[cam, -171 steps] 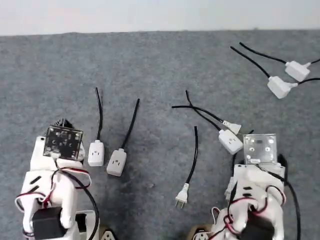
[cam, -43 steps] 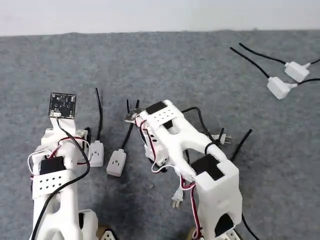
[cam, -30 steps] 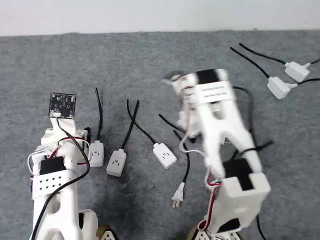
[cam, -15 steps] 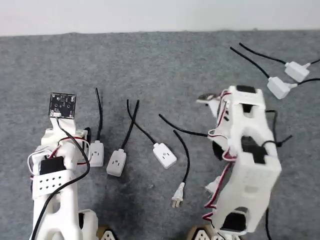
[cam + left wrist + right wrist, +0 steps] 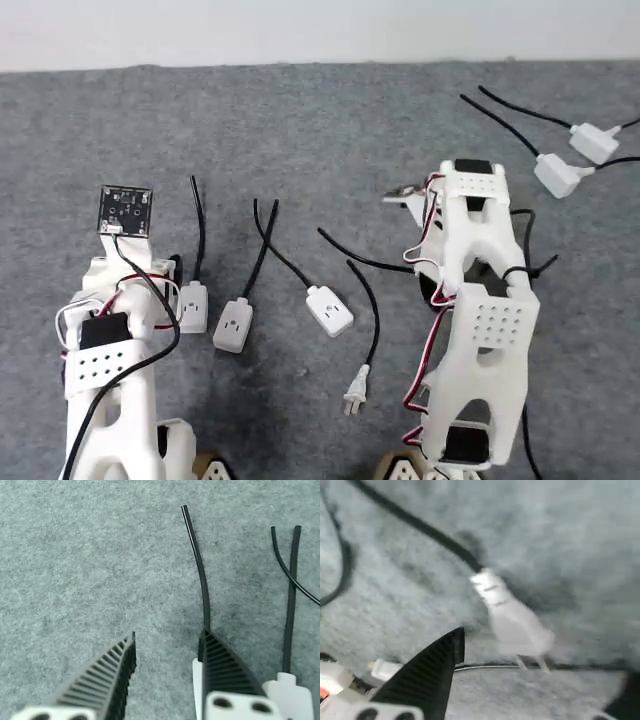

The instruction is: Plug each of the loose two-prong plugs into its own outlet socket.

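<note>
A: Start close in. What's loose?

B: The near plug (image 5: pixel 355 392) lies on the mat (image 5: pixel 300 130), prongs toward the arms' bases and nothing close to it. Just past it are three sockets: the left socket (image 5: pixel 191 305), the middle socket (image 5: pixel 232 326) and the right socket (image 5: pixel 329 310). None has a plug in it.

A: And the left gripper (image 5: pixel 168 636)?

B: Its jaws are partly open and hold nothing. One finger hangs over the left socket's edge; I can't tell if it touches.

A: The right one?

B: The right gripper (image 5: pixel 540 655) hangs low over the second plug (image 5: pixel 515 620), farther out on the right. Its jaws gape with nothing between the pads yet. The plug lies flat, with its cord (image 5: pixel 420 527) trailing away.

A: So the step is the grasp, I'd say. How should it go?

B: Pinch the white body across its sides, behind the prongs, so they stay bare and point forward. A hold on the cord would likely let the plug swivel. Come down square, since it could skid on the mat.

A: Then?

B: Probably the right socket, with something bracing it, or it may slide.

A: Farthest out?

B: Two joined pairs (image 5: pixel 560 175) that look already mated.
</note>
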Robot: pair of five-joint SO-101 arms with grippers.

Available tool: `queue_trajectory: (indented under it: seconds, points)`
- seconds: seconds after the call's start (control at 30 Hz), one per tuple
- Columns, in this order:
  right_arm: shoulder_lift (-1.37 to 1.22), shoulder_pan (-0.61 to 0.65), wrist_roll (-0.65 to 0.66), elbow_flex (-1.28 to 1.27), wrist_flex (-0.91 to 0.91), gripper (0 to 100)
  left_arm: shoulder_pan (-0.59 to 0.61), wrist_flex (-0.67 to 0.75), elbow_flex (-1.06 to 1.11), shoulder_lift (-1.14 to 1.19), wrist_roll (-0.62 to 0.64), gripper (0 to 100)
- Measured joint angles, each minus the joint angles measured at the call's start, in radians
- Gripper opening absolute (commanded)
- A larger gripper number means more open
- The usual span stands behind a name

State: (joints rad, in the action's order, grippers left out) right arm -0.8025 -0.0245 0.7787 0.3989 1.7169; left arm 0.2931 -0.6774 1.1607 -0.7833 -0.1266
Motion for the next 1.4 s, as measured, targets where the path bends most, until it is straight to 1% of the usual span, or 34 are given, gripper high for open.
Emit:
queue_trajectory:
  seconds: [0.07, 0.1, 0.17, 0.27, 0.43, 0.57, 0.77, 0.97, 1.2, 1.4]
  points:
    - [0.0, 0.0, -0.002, 0.009, -0.005, 3.6, 0.0, 0.0, 0.0, 0.0, 0.0, 20]
    - [0.002, 0.0, -0.005, 0.014, -0.011, 0.0, 0.0, 0.0, 0.0, 0.0, 0.0, 20]
    - [0.002, 0.0, -0.034, 0.025, -0.014, 4.7, 0.0, 0.0, 0.0, 0.0, 0.0, 20]
    - [0.002, 0.015, -0.08, 0.031, -0.014, 0.4, 0.0, 0.0, 0.0, 0.0, 0.0, 19]
    - [0.002, 0.02, -0.095, 0.031, -0.026, 0.9, 0.0, 0.0, 0.003, 0.0, 0.0, 19]
    - [0.0, 0.041, -0.097, 0.029, -0.029, 0.9, 0.0, 0.031, 0.025, 0.0, 0.0, 19]
    - [-0.002, 0.078, -0.097, 0.028, -0.025, 0.9, 0.0, 0.037, 0.025, 0.0, 0.0, 19]
    - [0.005, 0.081, -0.097, 0.028, -0.021, 0.9, 0.0, 0.037, 0.025, 0.0, 0.0, 19]
    - [0.13, 0.126, -0.098, 0.008, 0.031, 0.9, 0.0, 0.037, 0.025, 0.0, 0.0, 19]
    - [0.31, 0.133, -0.147, 0.006, 0.035, 0.9, 0.0, 0.037, 0.025, 0.0, 0.0, 19]
